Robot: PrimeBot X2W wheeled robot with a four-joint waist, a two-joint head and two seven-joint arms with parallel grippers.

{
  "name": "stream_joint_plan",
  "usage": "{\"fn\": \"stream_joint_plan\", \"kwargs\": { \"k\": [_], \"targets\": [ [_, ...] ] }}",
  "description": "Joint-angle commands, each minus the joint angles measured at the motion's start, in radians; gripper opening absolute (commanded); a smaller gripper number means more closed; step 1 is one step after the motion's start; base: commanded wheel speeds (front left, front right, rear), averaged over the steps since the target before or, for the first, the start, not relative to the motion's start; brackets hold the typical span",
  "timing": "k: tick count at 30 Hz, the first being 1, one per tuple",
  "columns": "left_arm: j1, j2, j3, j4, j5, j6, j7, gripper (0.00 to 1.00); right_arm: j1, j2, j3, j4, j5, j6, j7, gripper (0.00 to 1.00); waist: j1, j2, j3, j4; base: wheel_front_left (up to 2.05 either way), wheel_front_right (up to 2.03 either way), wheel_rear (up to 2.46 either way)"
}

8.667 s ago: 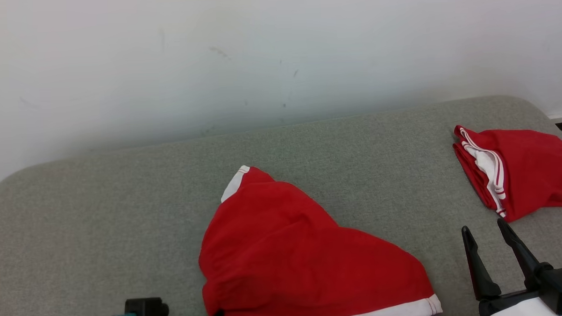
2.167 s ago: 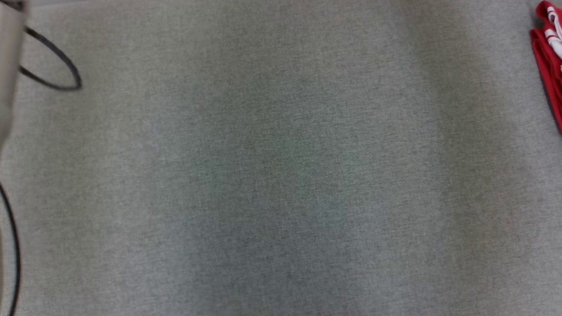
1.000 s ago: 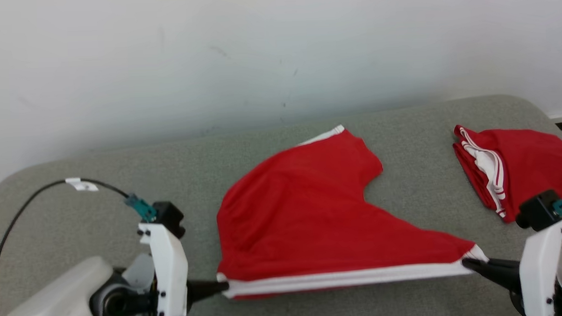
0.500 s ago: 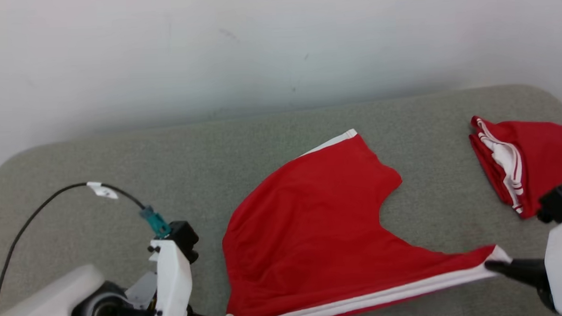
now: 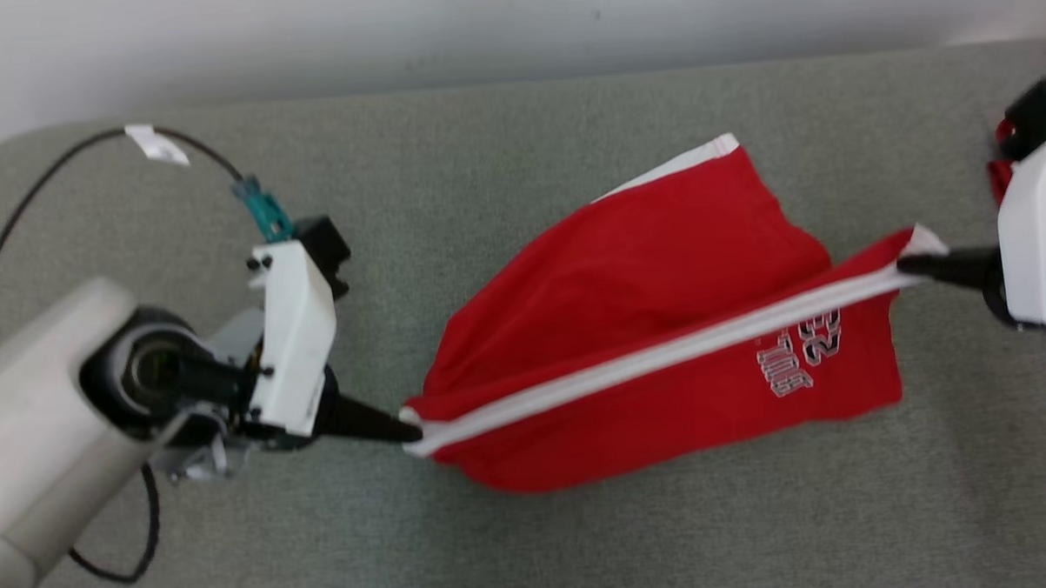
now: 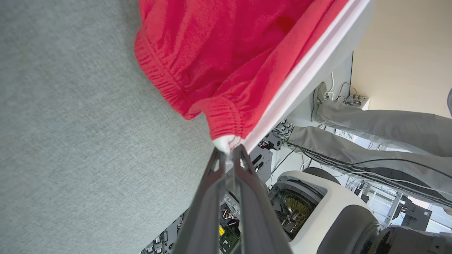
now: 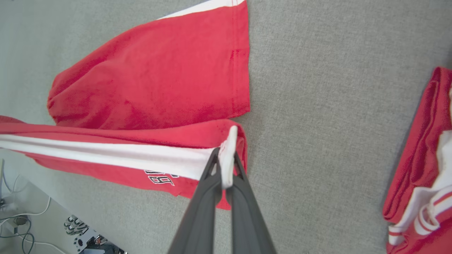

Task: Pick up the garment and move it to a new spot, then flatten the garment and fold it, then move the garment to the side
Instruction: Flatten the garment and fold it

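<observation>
The garment point(image 5: 661, 272) is a pair of red shorts with a white side stripe and white lettering, hanging stretched above the grey surface point(image 5: 584, 536). My left gripper point(image 5: 406, 430) is shut on its elastic waistband corner point(image 6: 226, 143). My right gripper point(image 5: 909, 263) is shut on the white hem corner point(image 7: 227, 155) at the other end of the stripe. The stripe runs taut between the two grippers. One leg point(image 7: 159, 81) lies flat on the surface behind the lifted edge.
A second folded red and white garment point(image 7: 423, 169) lies at the right, mostly hidden behind my right wrist point(image 5: 1029, 224) in the head view. A person's grey-trousered legs point(image 6: 370, 120) stand beyond the surface's edge. A black cable point(image 5: 41, 185) loops from my left wrist.
The head camera has tilted down. My left gripper has lifted its end of the striped edge up and away from the near edge, so the front of the shorts with the lettering now hangs below the stripe.
</observation>
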Motion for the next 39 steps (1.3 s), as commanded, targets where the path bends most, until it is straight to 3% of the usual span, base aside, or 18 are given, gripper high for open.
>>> {"fn": "stream_joint_plan", "kwargs": {
  "k": [1,12,22,24,27,30,31,32,33,35,36,39],
  "targets": [
    [-0.037,0.004,0.012,0.023,-0.004,0.009,0.023,0.00,-0.060,0.021,-0.034,0.049,-0.045,-0.004,0.020,0.00,-0.0001,-0.0001,0.072,0.021,0.00,0.00,0.00],
    [-0.196,-0.028,0.043,0.085,0.021,0.041,0.088,0.00,-0.303,0.204,-0.155,0.230,-0.283,-0.004,0.071,0.00,-0.0001,-0.0001,0.198,0.046,0.00,0.00,0.00],
    [-0.289,-0.057,0.050,0.113,0.052,0.060,0.117,0.00,-0.432,0.291,-0.268,0.341,-0.442,-0.004,0.067,0.00,-0.0001,-0.0001,0.262,0.065,0.00,0.00,0.00],
    [-0.301,-0.057,0.047,0.122,0.061,0.063,0.119,0.00,-0.445,0.310,-0.289,0.357,-0.467,-0.004,0.061,0.11,-0.0001,-0.0001,0.268,0.066,0.00,0.00,0.00],
    [-0.309,-0.059,0.049,0.134,0.059,0.058,0.121,0.00,-0.463,0.334,-0.318,0.374,-0.501,-0.004,0.058,0.05,-0.0001,-0.0001,0.275,0.068,0.00,0.00,0.00],
    [-0.317,-0.069,0.059,0.146,0.053,0.057,0.109,0.00,-0.472,0.349,-0.338,0.385,-0.526,-0.004,0.060,0.07,-0.0001,-0.0001,0.280,0.070,0.00,0.00,0.00],
    [-0.317,-0.072,0.060,0.148,0.054,0.055,0.108,0.12,-0.473,0.354,-0.343,0.387,-0.536,-0.004,0.060,0.13,-0.0001,-0.0001,0.281,0.070,0.00,0.00,0.00],
    [-0.317,-0.073,0.060,0.152,0.056,0.054,0.107,0.32,-0.472,0.360,-0.348,0.389,-0.544,-0.004,0.058,0.17,-0.0001,-0.0001,0.282,0.071,0.00,0.00,0.00],
    [-0.318,-0.075,0.059,0.155,0.058,0.053,0.107,0.43,-0.471,0.367,-0.352,0.390,-0.552,-0.004,0.054,0.21,-0.0001,-0.0001,0.283,0.071,0.00,0.00,0.00],
    [-0.319,-0.081,0.059,0.159,0.058,0.050,0.108,0.56,-0.466,0.381,-0.355,0.388,-0.564,-0.004,0.049,0.34,-0.0001,-0.0001,0.285,0.071,0.00,0.00,0.00],
    [-0.321,-0.084,0.061,0.161,0.056,0.049,0.108,0.72,-0.464,0.385,-0.356,0.387,-0.569,-0.004,0.046,0.35,-0.0001,-0.0001,0.287,0.071,0.00,0.00,0.00],
    [-0.322,-0.095,0.066,0.165,0.048,0.048,0.102,0.89,-0.451,0.399,-0.359,0.383,-0.575,-0.004,0.036,0.42,-0.0001,-0.0001,0.291,0.072,0.00,0.00,0.00]
  ]
}}
